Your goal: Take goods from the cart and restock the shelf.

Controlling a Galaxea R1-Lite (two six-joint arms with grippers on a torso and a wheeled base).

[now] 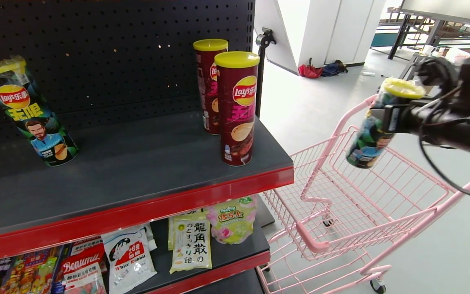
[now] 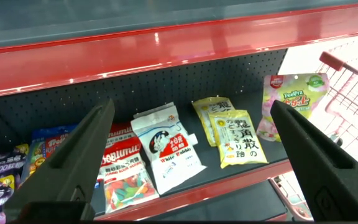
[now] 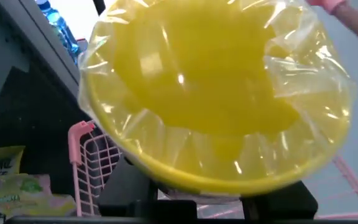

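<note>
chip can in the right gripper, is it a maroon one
No, the chip can held by the right gripper has a dark green and blue label under its yellow lid.

We see one chip can (image 1: 27,110) at the left end of the upper shelf (image 1: 137,163), two more at the right end (front can (image 1: 237,108) just before rear can (image 1: 207,81)). Snack bags (image 1: 190,241) lie on the lower shelf (image 1: 227,270). The cart (image 1: 382,212) stands right of the shelving, and the right gripper (image 1: 384,118) holds a fourth can (image 1: 367,143) over it.
</note>
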